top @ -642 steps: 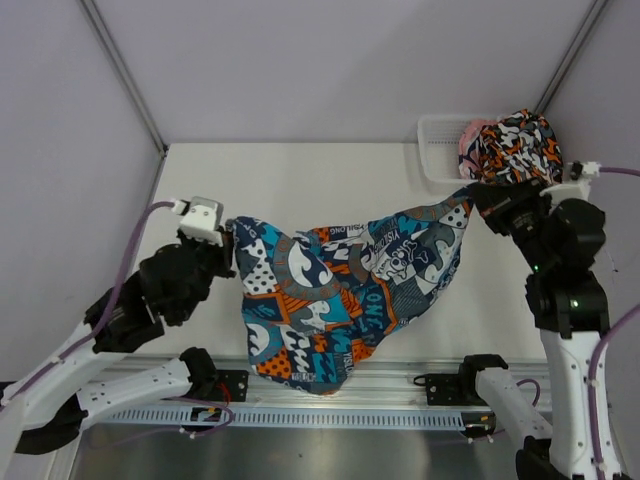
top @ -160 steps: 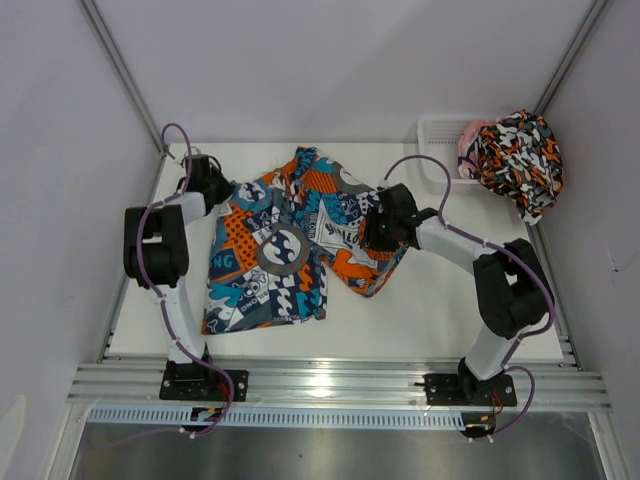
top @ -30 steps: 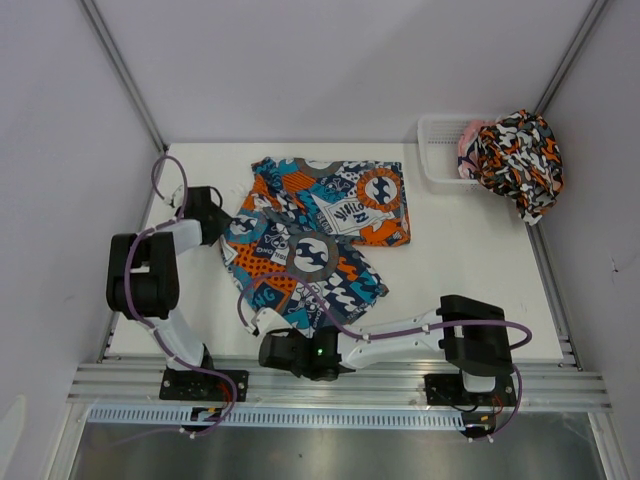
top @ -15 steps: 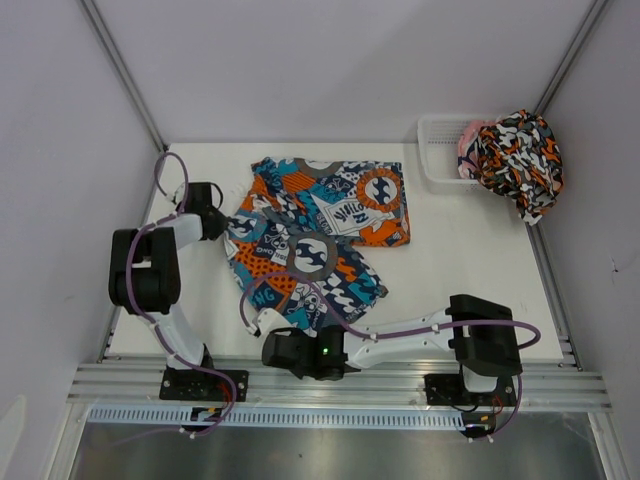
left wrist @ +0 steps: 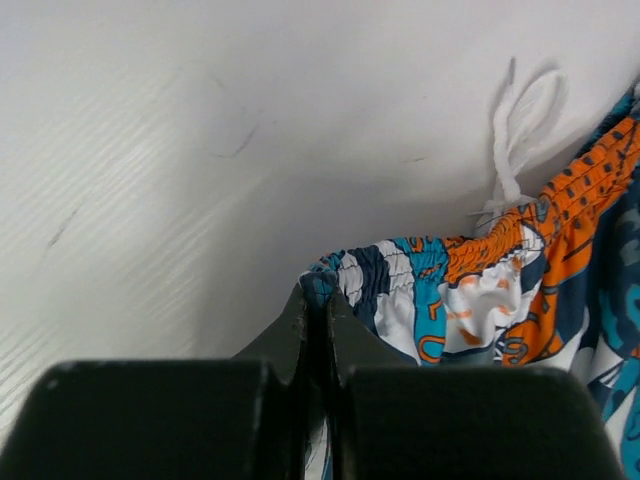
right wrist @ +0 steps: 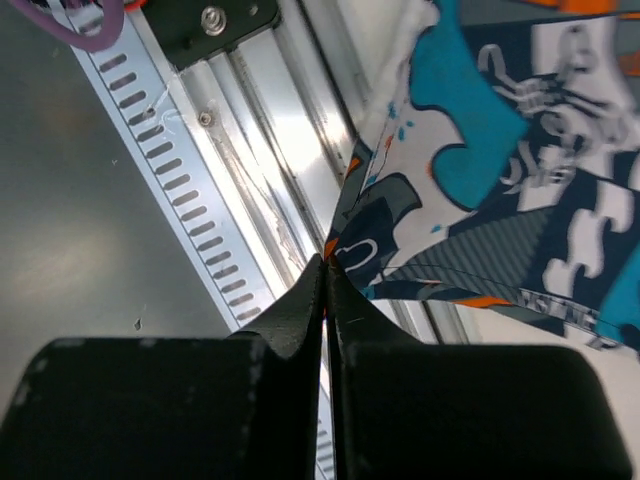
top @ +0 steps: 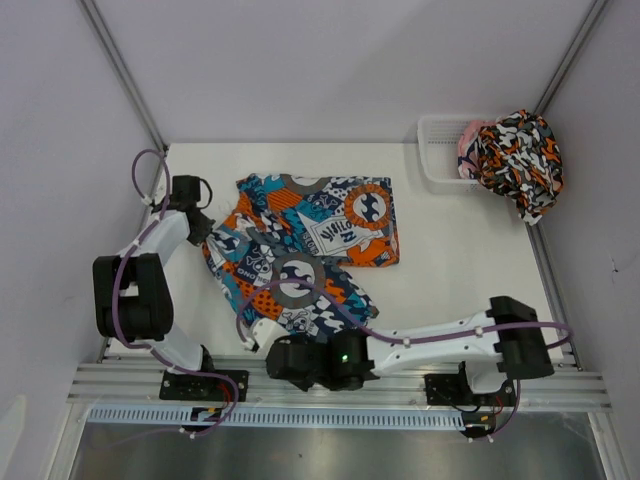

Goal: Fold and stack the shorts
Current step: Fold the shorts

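The teal-blue, orange and white shorts [top: 300, 250] lie spread on the white table, left of centre. My left gripper [top: 204, 232] is shut on their waistband corner at the left. In the left wrist view the gripper [left wrist: 318, 292] pinches that gathered corner of the shorts [left wrist: 480, 290], with the white drawstring [left wrist: 520, 130] beyond. My right gripper [top: 258, 335] is shut on the near hem corner by the front rail. In the right wrist view the gripper [right wrist: 330, 265] holds that corner of the shorts [right wrist: 500, 150]. The blotched orange, black and white shorts [top: 518, 148] hang over the basket.
A white mesh basket [top: 438, 150] stands at the back right corner with something pink inside. The aluminium rail [top: 330, 385] runs along the near edge, and shows under the right gripper in the right wrist view [right wrist: 260, 200]. Grey walls close in both sides.
The teal shorts have shifted left and toward the near edge. My left gripper moved down with the waistband corner. My right gripper moved left and toward the front rail.
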Controlling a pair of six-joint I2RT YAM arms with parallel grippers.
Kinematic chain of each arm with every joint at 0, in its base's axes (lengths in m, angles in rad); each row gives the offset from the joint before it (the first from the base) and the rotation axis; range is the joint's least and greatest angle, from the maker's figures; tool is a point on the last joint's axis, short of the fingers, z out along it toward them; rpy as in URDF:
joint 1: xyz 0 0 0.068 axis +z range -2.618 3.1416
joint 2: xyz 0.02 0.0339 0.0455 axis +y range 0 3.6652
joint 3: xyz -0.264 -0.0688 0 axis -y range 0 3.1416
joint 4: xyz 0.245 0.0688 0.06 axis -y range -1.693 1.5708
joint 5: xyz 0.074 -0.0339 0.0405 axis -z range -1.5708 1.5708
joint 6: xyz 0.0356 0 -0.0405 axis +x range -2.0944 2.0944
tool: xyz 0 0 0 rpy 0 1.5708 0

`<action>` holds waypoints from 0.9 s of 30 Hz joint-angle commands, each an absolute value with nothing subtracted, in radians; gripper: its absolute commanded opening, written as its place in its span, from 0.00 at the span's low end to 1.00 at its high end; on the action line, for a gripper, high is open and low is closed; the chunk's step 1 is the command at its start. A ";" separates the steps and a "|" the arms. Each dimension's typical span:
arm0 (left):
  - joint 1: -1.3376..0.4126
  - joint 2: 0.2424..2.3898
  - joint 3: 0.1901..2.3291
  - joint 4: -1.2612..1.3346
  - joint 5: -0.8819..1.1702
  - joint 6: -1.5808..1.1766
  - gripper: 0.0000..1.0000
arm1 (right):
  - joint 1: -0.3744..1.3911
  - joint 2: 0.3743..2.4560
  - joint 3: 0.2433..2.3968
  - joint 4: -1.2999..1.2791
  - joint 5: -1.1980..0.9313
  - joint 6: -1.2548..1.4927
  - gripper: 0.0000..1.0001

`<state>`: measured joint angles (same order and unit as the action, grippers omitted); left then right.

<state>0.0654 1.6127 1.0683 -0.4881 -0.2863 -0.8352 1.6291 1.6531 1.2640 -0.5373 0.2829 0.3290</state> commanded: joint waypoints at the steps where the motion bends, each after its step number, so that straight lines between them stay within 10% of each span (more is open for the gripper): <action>1: 0.097 1.502 1.108 -0.592 -0.318 -0.890 0.00 | 1.563 1.499 1.327 -0.646 0.316 0.304 0.00; 27: 0.101 1.566 1.469 -0.791 -0.281 -1.192 0.00 | 0.670 1.508 1.684 -0.643 0.012 -0.052 0.00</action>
<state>0.0940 1.5196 1.4044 -0.7563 -0.2832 -1.1316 0.7193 1.4574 1.5974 -0.6922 0.0902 0.0135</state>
